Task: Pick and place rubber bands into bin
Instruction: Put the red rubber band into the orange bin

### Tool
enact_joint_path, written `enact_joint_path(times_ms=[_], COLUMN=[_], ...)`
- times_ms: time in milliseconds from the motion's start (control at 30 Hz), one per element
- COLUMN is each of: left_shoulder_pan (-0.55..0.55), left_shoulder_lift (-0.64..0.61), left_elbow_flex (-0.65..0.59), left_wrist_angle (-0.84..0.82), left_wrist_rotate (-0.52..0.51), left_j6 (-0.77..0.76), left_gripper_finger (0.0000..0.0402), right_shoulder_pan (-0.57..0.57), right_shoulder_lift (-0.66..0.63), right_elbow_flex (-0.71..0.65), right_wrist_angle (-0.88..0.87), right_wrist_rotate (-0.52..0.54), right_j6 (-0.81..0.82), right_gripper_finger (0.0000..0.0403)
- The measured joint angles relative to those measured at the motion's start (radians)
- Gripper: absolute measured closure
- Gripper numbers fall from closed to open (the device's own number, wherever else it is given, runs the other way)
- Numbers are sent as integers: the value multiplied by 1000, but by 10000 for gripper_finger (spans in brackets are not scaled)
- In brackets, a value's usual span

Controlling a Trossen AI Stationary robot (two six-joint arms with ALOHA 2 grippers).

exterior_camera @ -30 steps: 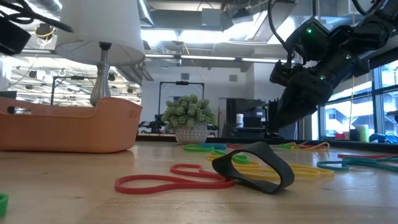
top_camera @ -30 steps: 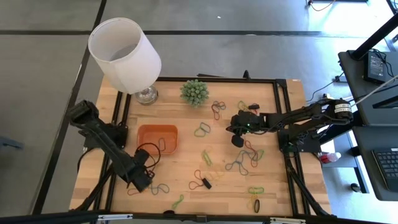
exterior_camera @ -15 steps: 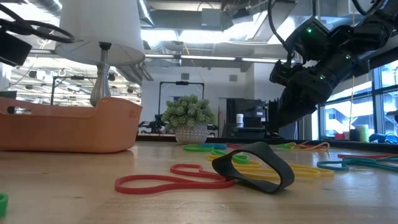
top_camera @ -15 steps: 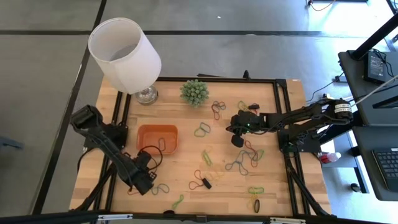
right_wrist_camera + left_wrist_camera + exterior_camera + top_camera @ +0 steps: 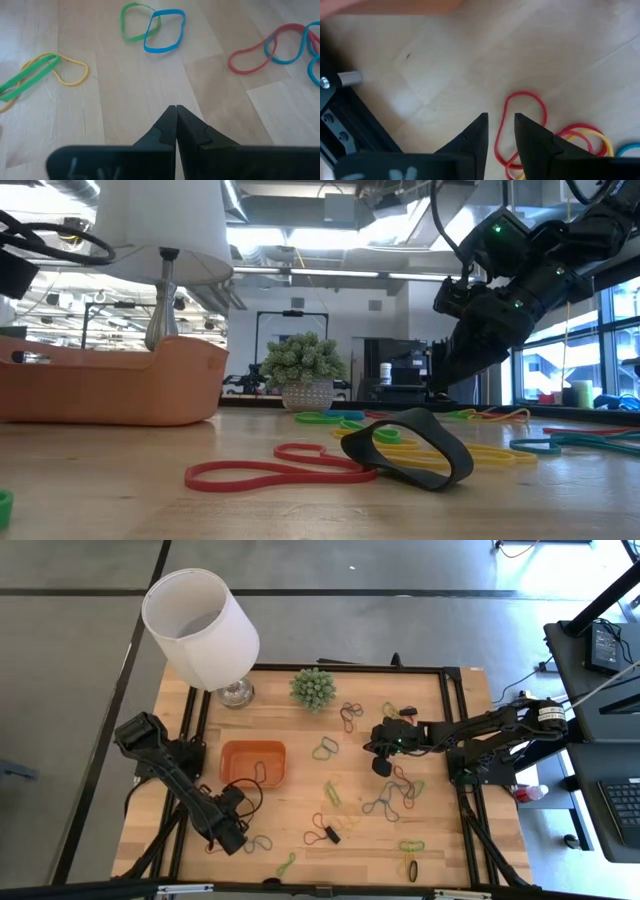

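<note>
The orange bin lies on the wooden table, left of centre. Rubber bands in several colours are scattered over the table's right and near parts. My left gripper is low near the table's near-left corner. It is open by a narrow gap, and a red band lies at its fingertips, one strand running into the gap; I cannot tell whether they touch. Yellow and blue bands lie beside it. My right gripper hovers shut over bare wood among bands at centre-right.
A lamp with a large white shade stands at the far-left corner and a spiky green ball plant at the far edge. A black band and a red one lie near the near edge. A black frame rail borders the table.
My left arm has lowered a little toward the table top, bringing its gripper closer to the bands at the near-left. The right arm and the bands have kept still.
</note>
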Motion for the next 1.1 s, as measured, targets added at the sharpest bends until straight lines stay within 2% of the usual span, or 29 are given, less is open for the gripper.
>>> enact_joint_path(times_ms=[267, 467, 767, 1100], left_shoulder_pan=[0, -1, 0, -1], left_shoulder_lift=[-10, -13, -91, -97], left_elbow_flex=[-95, -93, -66, -66], left_wrist_angle=[121, 108, 79, 115], left_wrist_rotate=[43, 45, 21, -25], left_j6=[-51, -73, -74, -83], left_gripper_finger=[349, 358, 358, 345], right_shoulder_pan=[0, 0, 0, 0], right_shoulder_lift=[0, 0, 0, 0], right_elbow_flex=[0, 0, 0, 0], right_wrist_angle=[0, 0, 2, 2], right_wrist_rotate=[0, 0, 0, 0], right_j6=[0, 0, 1, 19], right_gripper_finger=[395, 395, 395, 395])
